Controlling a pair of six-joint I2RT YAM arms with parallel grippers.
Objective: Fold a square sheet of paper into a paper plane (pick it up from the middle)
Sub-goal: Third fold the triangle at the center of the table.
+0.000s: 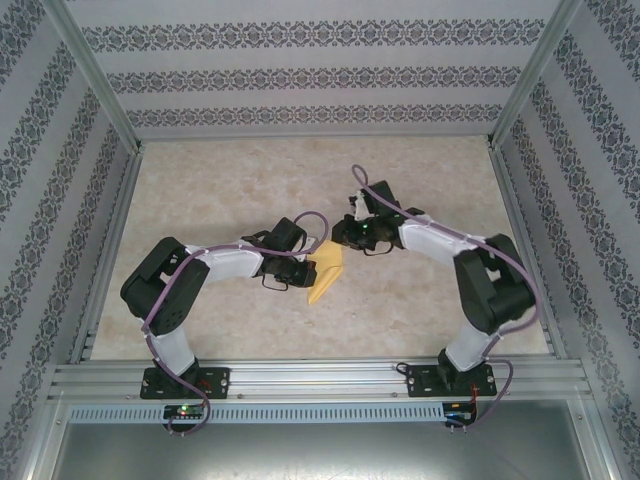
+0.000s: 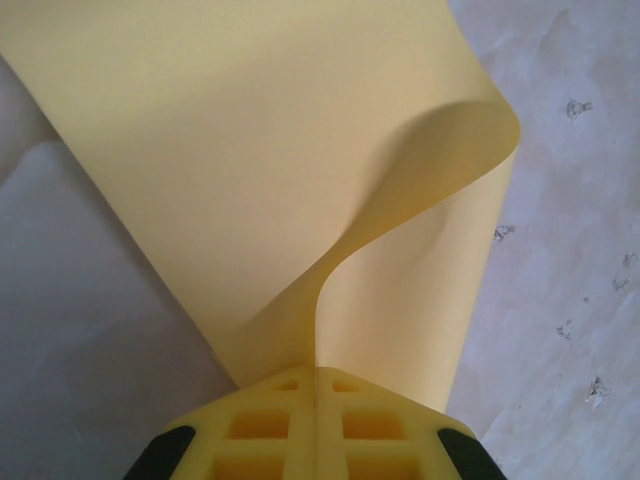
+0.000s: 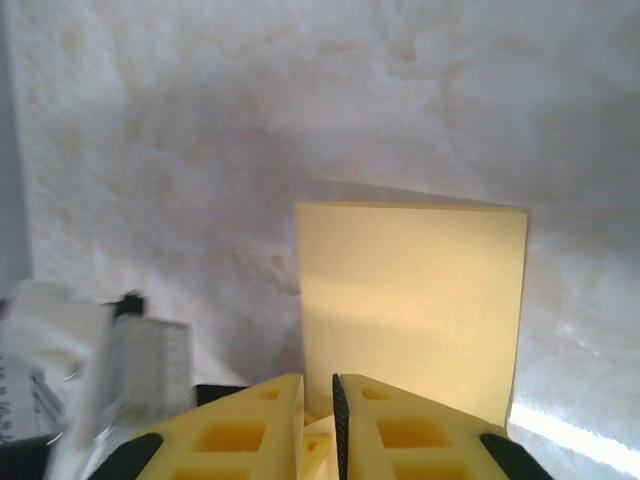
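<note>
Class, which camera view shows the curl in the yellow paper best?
Left wrist: the paper bulges up close, pinched in the left gripper. Top external gives a small yellow shape; right wrist, a flat rectangle.

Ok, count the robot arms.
2. The left arm reaches in from the left, its claw shut on the yellow paper; the right arm bends in from the right.

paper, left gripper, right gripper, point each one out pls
paper [image 2: 250, 150], left wrist view, on its flat upper face
left gripper [image 2: 315, 372], left wrist view, where the fingertips meet
right gripper [image 3: 320, 382], right wrist view, at the slit between the fingertips
</note>
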